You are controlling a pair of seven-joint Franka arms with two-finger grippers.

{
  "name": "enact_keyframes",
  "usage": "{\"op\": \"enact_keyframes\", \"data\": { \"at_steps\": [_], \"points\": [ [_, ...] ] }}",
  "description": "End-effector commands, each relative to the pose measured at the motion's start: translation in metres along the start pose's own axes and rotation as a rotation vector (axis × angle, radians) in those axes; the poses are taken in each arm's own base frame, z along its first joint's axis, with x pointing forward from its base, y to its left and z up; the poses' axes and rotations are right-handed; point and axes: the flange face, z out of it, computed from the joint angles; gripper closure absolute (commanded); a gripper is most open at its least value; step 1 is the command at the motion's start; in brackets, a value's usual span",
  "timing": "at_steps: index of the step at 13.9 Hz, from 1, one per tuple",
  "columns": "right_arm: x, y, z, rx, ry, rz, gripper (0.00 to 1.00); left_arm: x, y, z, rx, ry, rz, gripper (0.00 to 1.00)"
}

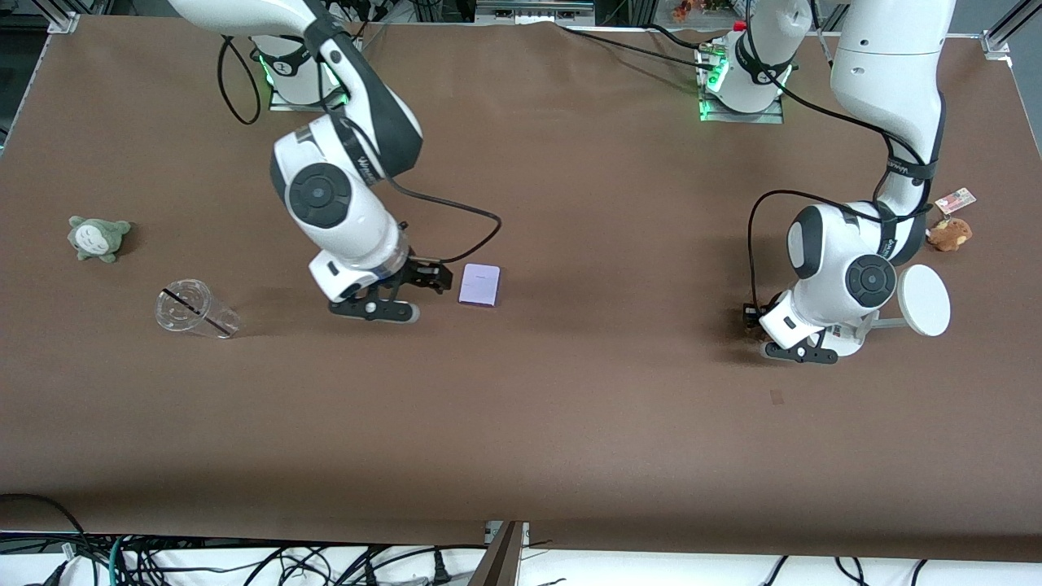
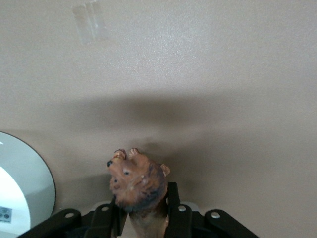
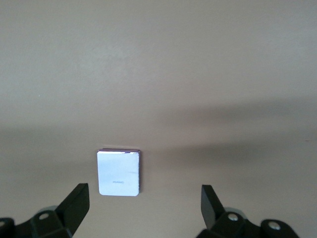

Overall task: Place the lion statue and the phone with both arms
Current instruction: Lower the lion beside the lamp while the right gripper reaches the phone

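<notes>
The lion statue (image 2: pixel 137 181), orange-brown with a darker mane, is gripped between the fingers of my left gripper (image 2: pixel 143 218), head end sticking out. In the front view the left gripper (image 1: pixel 753 317) is low over the table beside the white stand, and the statue is mostly hidden there. The phone (image 1: pixel 479 285), a pale lavender rectangle, lies flat on the table. My right gripper (image 1: pixel 433 278) is open and empty, raised beside the phone on the right arm's side. In the right wrist view the phone (image 3: pixel 119 172) lies just ahead of the open gripper (image 3: pixel 143 203), nearer to one finger.
A white round-based stand with a disc (image 1: pixel 924 299) stands by the left arm; its disc shows in the left wrist view (image 2: pixel 22 183). A brown plush with a card tag (image 1: pixel 950 233) lies farther back. A clear cup (image 1: pixel 195 309) on its side and a grey-green plush (image 1: pixel 99 237) lie at the right arm's end.
</notes>
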Motion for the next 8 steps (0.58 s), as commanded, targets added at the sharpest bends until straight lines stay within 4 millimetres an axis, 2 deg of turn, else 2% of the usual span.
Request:
{"op": "enact_keyframes", "data": {
  "at_steps": [1, 4, 5, 8],
  "points": [
    [0.002, -0.011, 0.026, 0.003, 0.003, 0.004, 0.00, -0.010, -0.003, 0.014, 0.021, -0.023, -0.006, 0.26],
    [-0.008, -0.030, 0.062, 0.002, -0.001, 0.031, 0.00, -0.008, -0.007, 0.012, 0.024, -0.018, -0.010, 0.03],
    [-0.012, -0.036, 0.073, -0.007, 0.002, 0.024, 0.00, -0.008, -0.007, 0.012, 0.024, -0.018, -0.008, 0.00],
    [-0.019, -0.049, 0.102, 0.001, 0.005, 0.055, 0.00, -0.003, -0.006, 0.001, 0.022, -0.004, -0.009, 0.00]
  ]
}}
